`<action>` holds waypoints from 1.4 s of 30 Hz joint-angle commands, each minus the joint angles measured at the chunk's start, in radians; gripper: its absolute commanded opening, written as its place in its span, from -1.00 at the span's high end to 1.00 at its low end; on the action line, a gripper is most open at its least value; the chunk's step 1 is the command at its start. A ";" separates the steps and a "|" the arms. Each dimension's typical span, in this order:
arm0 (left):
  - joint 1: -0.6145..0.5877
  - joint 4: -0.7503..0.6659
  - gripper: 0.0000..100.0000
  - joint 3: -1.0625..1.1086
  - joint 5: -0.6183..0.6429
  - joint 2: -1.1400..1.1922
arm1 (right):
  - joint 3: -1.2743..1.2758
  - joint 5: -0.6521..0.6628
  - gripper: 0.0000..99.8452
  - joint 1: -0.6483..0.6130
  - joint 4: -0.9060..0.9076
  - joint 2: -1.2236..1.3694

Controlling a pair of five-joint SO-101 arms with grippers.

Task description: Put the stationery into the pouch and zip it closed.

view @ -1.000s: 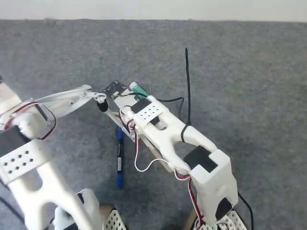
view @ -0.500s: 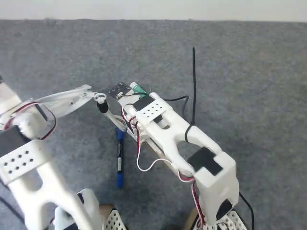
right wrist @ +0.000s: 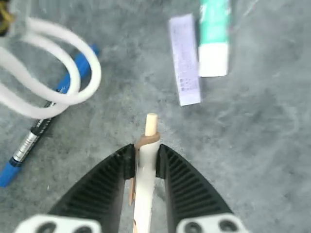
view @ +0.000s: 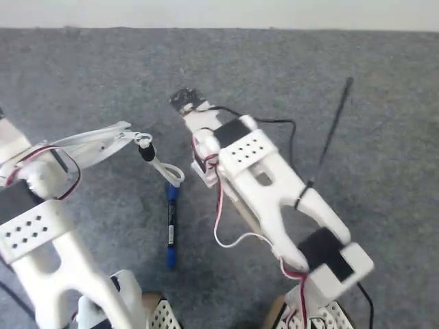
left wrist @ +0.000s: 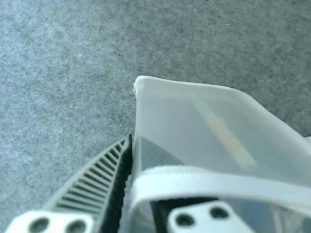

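The right gripper, jaws clamped on a pencil, is at lower centre of its wrist frame. The left gripper is clamped on the pouch, at left in the high frame. The pencil should probably enter the pouch mouth lengthwise, clear of the cord loop. The pen lies at centre.

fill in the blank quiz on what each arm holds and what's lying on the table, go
1. The left gripper clamps the translucent ___.
2. The right gripper holds a beige pencil, while the pen lying on the table is ___.
3. The cord loop near the pen's end is ___.

Missing words: pouch; blue; white
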 commanded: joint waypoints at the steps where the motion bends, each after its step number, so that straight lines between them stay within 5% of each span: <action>1: 0.046 0.008 0.98 -0.027 0.029 -0.002 | 0.032 -0.011 0.99 0.012 0.002 -0.153; 14: 0.238 0.009 0.98 -0.030 0.028 -0.003 | 0.132 -0.014 0.99 -0.018 0.001 -0.349; 24: 0.241 0.009 0.98 -0.022 0.028 -0.003 | 0.253 -0.089 0.99 -0.048 -0.007 -0.625; 42: 0.242 0.003 0.98 -0.022 0.025 -0.003 | 0.680 -0.091 0.99 -0.107 -0.355 -1.055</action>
